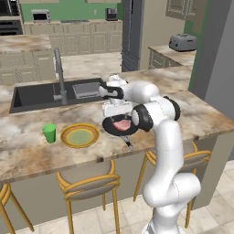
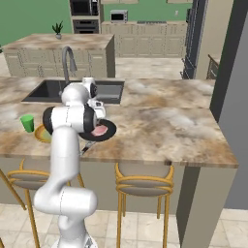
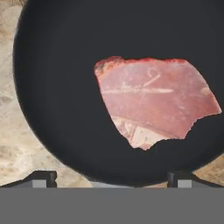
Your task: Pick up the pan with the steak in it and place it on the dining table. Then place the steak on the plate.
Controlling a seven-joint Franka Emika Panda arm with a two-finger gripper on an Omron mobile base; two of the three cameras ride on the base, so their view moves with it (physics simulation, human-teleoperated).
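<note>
Pan on the dining table, steak inside, gripper open above it

Pan (image 1: 119, 127) sits flat on the marbled dining table (image 1: 201, 114), near the front edge, its short handle pointing toward the stools; steak (image 3: 153, 103) lies flat in it, off-centre, pinkish-red with a paler patch at one edge. Gripper (image 3: 111, 177) hangs straight over the pan, jaws spread as wide as they go, both dark tips apart at either side of the pan's near rim, nothing held. Plate (image 1: 80, 135) just beside the pan on its left, not touching; green cup (image 1: 49, 133) beyond the plate. Sink (image 1: 36, 96) with grey tap (image 1: 59, 75) behind them
</note>
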